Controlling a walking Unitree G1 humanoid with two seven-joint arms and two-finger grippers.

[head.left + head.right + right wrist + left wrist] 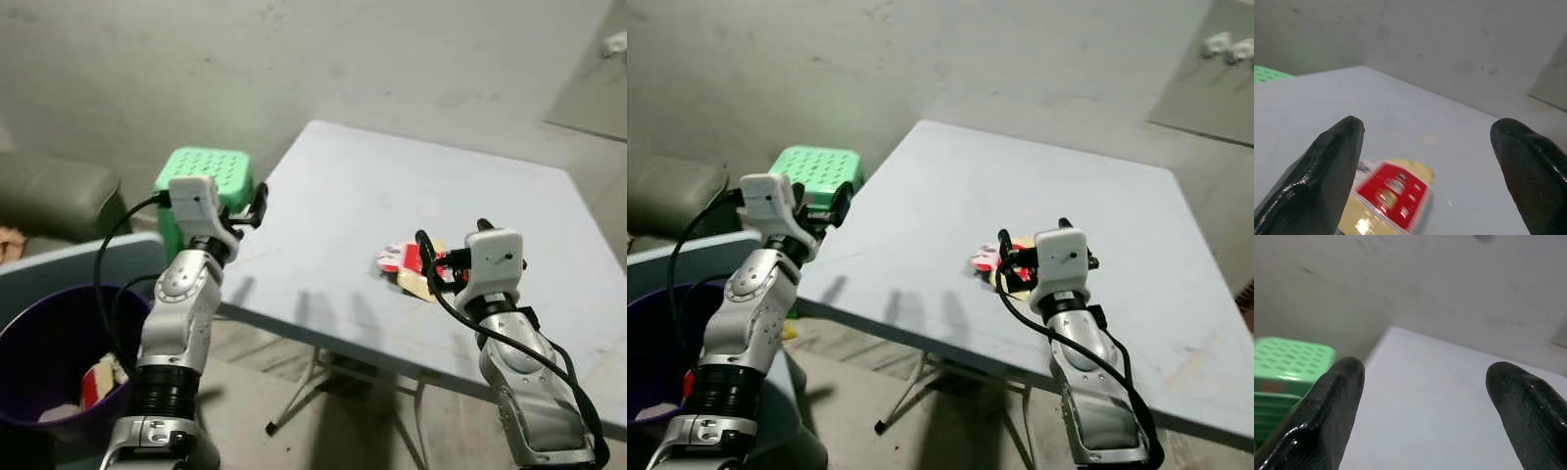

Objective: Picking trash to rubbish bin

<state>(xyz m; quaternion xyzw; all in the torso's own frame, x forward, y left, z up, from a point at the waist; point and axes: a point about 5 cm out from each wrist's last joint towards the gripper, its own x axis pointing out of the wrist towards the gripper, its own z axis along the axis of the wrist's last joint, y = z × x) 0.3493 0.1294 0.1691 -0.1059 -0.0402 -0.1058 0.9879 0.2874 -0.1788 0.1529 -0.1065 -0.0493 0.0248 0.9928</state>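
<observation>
Right pincer (1427,161) wide, hovering above wrapper (1388,200); wrapper flat on table (392,196), long axis toward wall.

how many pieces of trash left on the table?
1: a red and yellow wrapper near the table's middle, just ahead of the open right hand. The arm may hide more behind it. Some trash is already in the purple bin.

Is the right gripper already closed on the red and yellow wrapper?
No: the right gripper is open, with the wrapper lying untouched on the table.
</observation>
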